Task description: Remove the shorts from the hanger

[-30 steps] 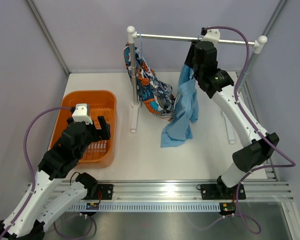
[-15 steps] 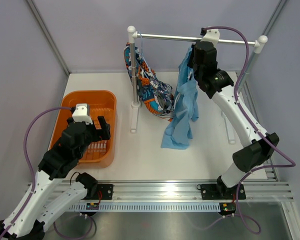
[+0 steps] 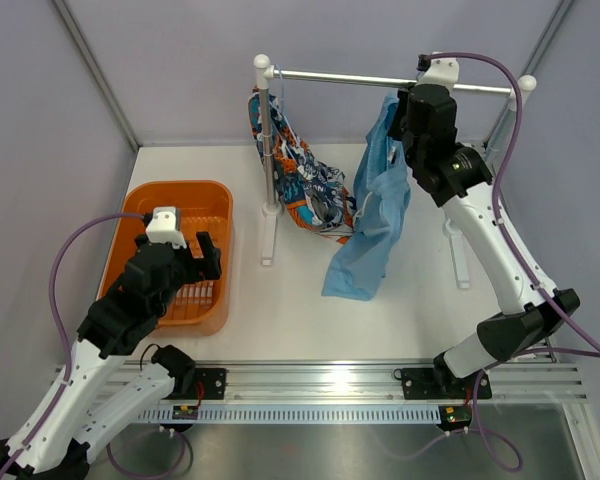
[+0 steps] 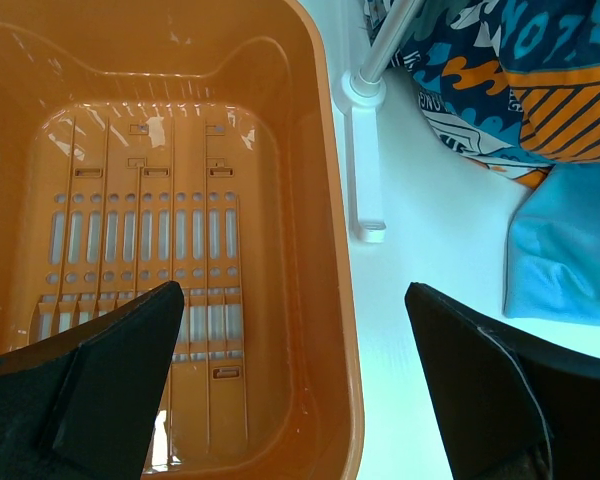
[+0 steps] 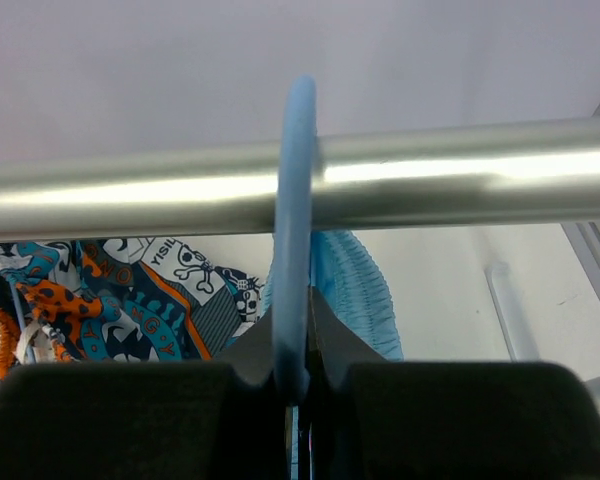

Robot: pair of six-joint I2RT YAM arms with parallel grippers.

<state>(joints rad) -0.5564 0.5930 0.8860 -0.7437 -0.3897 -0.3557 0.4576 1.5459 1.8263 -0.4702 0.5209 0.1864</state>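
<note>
Orange basket (image 3: 220,200): you are looking at a hard, glossy plastic tub with rounded corners and a slotted floor, sitting at the left of the table (image 3: 280,310).
Left gripper (image 4: 295,340): it is hovering over the basket's near end with its two black fingers spread wide and nothing between them.
Left post (image 3: 267,150): a white upright is standing on a long white foot (image 4: 365,170) just right of the basket, carrying the left end of the rail.
Printed shorts (image 3: 305,180): soft cloth in a busy navy, orange, white and teal pattern is hanging from the rail's left end, bunching against the left post and trailing down to the right.
Metal rod (image 5: 130,190): a smooth, shiny round bar is running left to right across the far side.
Light blue shorts (image 3: 375,225): plain soft cloth with a gathered waistband is hanging right of the middle of the rail; its long axis is running from the rail down toward the near left, and its left edge is overlapping the printed pair. The lower hem is touching the table.
Blue hanger hook (image 5: 294,200): a thin, smooth curve is looping over the rod.
Right gripper (image 5: 295,385): it is clamping tightly on the hook just under the rod, with the rod standing directly above it.
Right post (image 3: 510,110): it is standing behind this arm.
</note>
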